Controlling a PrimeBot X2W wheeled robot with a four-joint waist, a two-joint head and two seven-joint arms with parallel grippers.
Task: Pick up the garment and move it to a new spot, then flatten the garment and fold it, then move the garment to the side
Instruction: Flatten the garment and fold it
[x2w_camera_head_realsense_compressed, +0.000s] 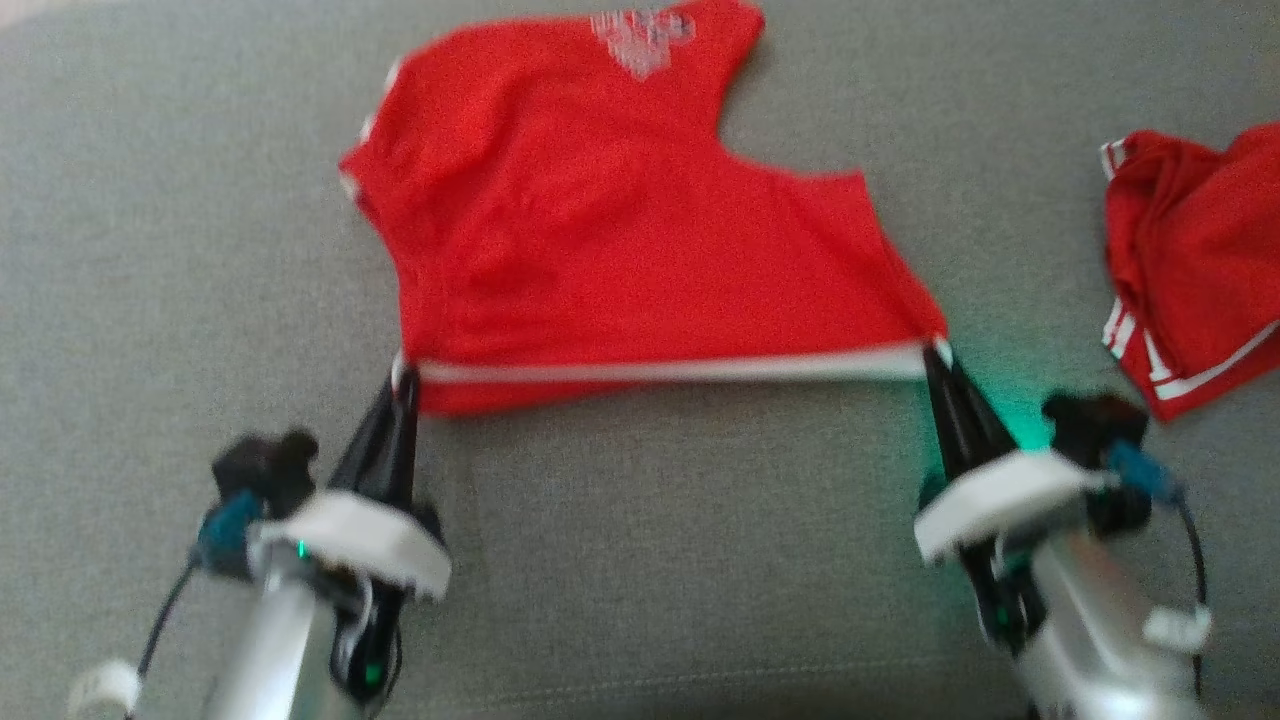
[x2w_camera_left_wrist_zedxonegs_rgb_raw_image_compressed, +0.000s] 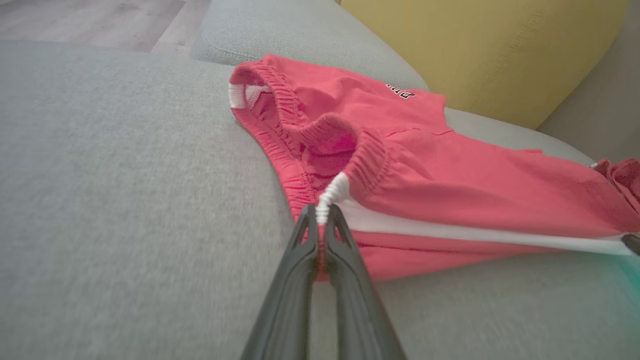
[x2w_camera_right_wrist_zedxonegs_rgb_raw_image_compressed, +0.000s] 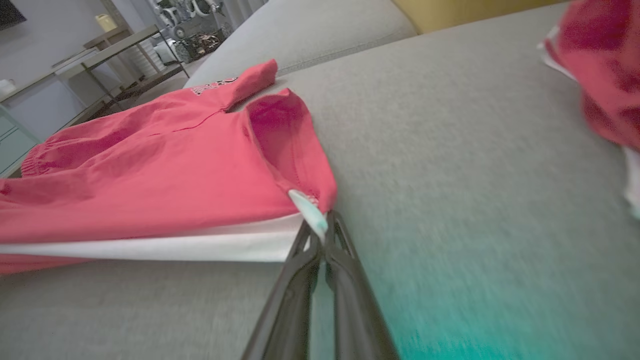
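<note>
Red shorts (x2w_camera_head_realsense_compressed: 620, 230) lie spread on the sofa (x2w_camera_head_realsense_compressed: 150, 250). We hold their near white-striped edge taut, with the jaws of the left gripper (x2w_camera_head_realsense_compressed: 402, 378) and right gripper (x2w_camera_head_realsense_compressed: 936, 352) clenched on its two ends. Flattening seems underway to us; folding and moving aside are left.

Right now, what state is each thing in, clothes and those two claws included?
red shorts: spread on the sofa, striped side stretched taut.
left gripper: shut on the shorts' waistband end.
right gripper: shut on the shorts' leg end.
second red garment: crumpled, lying apart.
</note>
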